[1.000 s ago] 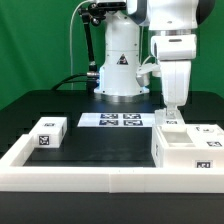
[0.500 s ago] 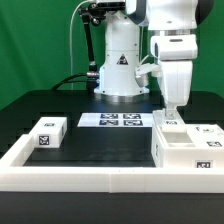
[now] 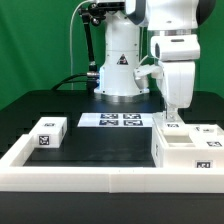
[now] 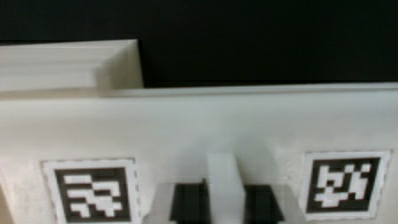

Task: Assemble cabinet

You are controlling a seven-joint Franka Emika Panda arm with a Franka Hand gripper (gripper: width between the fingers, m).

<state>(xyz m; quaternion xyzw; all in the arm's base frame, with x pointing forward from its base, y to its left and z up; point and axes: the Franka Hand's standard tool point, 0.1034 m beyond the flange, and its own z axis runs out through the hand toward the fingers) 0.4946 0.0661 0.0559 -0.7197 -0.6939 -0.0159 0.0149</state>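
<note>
Where the black table point(image 3: 100, 148) met the exterior view's right, one white plastic boxy cabinet body point(image 3: 185, 152) with square tags sat. The single claw point(image 3: 172, 113) was clamped on the thin upright rib of a separate tagged white piece. One small white tagged block point(image 3: 47, 133) lay well apart, at that view's left.

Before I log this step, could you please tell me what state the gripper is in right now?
Gripper: jaws shut on the thin rib of a separate white piece.
</note>
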